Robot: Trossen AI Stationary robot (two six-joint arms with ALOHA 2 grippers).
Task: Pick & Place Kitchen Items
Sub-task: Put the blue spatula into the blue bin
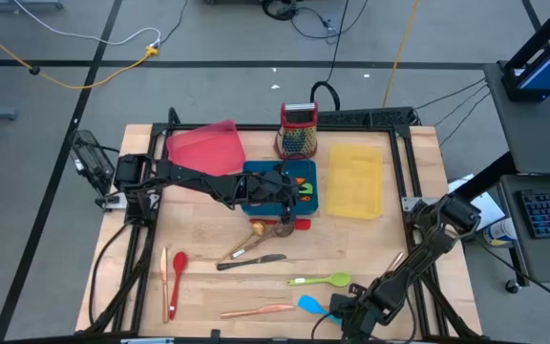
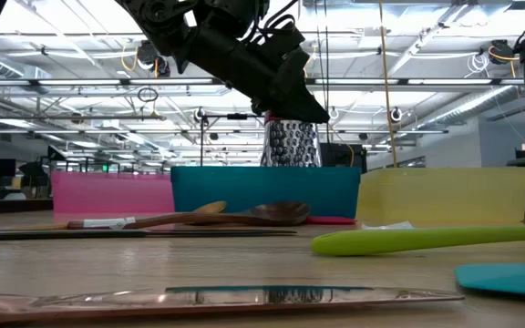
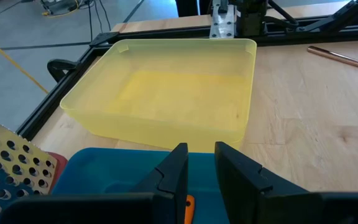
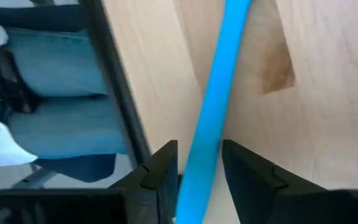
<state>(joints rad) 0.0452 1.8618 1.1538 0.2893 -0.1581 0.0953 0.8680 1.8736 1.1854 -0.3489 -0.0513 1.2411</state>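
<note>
While the left end effector [image 1: 289,191] hangs over the blue tray [image 1: 256,170] in the middle of the counter [image 1: 380,248], its fingers [image 3: 173,171] stand slightly apart with nothing between them, and a bit of orange shows just beneath them inside that tray. To the right of the blue tray sits the yellow tray [image 3: 166,87], and the pink tray [image 1: 205,148] lies on the blue tray's other side, with a perforated metal grater [image 1: 298,131] standing behind them. At the counter's near right corner the right end effector [image 4: 194,168] has its fingers on either side of the blue spatula [image 1: 315,306], straddling the blue handle [image 4: 213,106] with small gaps showing on both sides. Nearby lie the green spoon [image 1: 321,280] and a copper-toned utensil [image 1: 256,311]. Closer to the middle rest a wooden spoon [image 1: 248,240] and a dark knife [image 1: 251,261], while a red spoon [image 1: 177,272] and a copper-toned knife [image 1: 165,282] lie side by side toward the left edge
</note>
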